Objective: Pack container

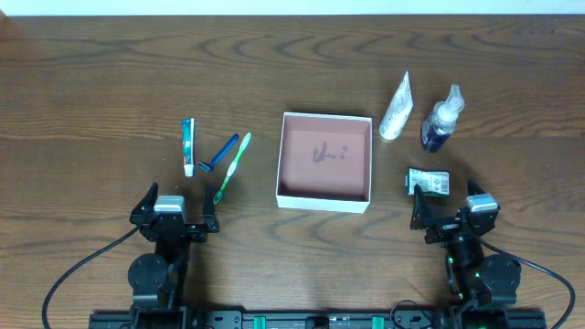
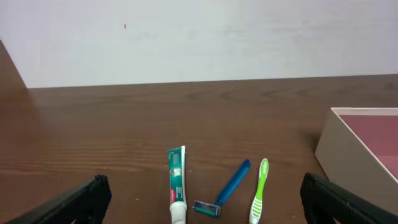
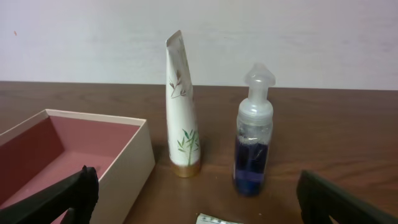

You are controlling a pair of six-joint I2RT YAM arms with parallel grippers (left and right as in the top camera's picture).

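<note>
Container [image 1: 302,178] sits between toothbrush [image 1: 232,167] and white tube [image 1: 397,108]; left gripper [image 1: 179,212] and right gripper [image 1: 449,206] both have fingers spread wide.

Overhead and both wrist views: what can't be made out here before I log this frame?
Marks on the container floor: overhead, too small to read.
Small dark packet: overhead, label too small to read; right wrist, all but a corner cut off by the bottom edge.
Toothbrush: left wrist, near end cut off by the bottom edge.
Container, left wrist: cut off by the right edge, so its floor marks are out of frame.
</note>
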